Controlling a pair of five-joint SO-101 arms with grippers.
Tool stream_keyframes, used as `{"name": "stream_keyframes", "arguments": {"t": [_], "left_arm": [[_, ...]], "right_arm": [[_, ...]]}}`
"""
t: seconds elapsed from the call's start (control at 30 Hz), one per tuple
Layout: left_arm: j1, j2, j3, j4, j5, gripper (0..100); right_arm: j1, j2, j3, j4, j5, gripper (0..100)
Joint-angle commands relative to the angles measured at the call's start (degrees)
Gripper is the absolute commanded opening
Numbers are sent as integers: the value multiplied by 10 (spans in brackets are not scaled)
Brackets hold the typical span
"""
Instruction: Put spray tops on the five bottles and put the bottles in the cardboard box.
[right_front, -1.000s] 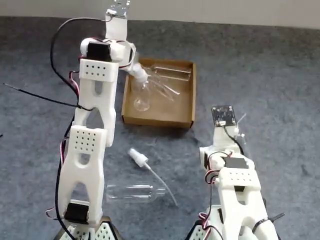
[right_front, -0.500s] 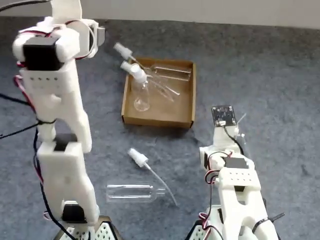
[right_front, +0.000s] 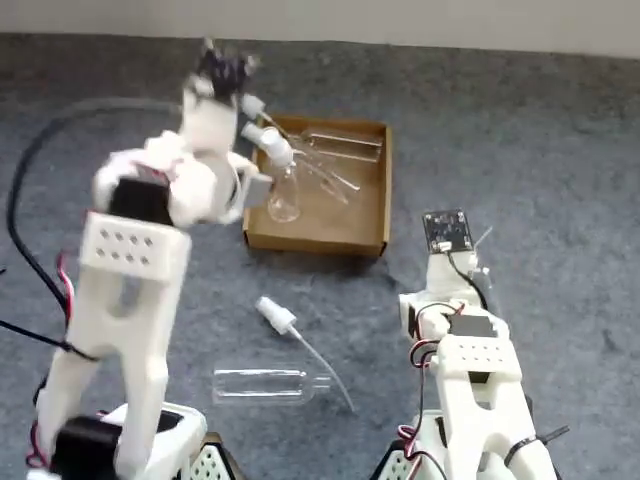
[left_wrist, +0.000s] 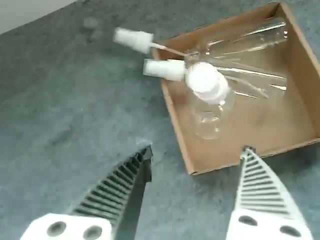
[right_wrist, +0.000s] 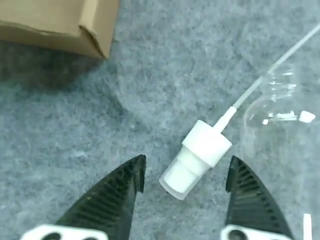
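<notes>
right end effector (right_wrist: 187, 161): jaws spread, empty | spray top (right_wrist: 197, 159): on the table (right_wrist: 60, 115) straight ahead between them, tube running toward bottle (right_wrist: 280, 115) | left end effector (left_wrist: 196, 151): open, farther off, above cardboard box (left_wrist: 176, 127)

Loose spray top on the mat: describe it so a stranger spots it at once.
Find the cardboard box on the grey mat; in the high view, below it, lies the loose spray top. It is a white cap trailing a thin clear tube toward an uncapped bottle. Unlike the spray tops at the box, it sits on no bottle.
</notes>
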Motion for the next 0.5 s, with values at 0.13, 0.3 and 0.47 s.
{"name": "stream_keyframes", "arguments": {"t": [0.13,0.3,0.47], "left_arm": [[44,-56,254,-254,2,256],[42,-5,284,-384,91,354],[45,60,276,-476,89,354]], "right_arm": [[6,-14,-4,-10,6,221],[6,-14,-4,-10,6,221],[6,-14,-4,-10,6,221]]}}
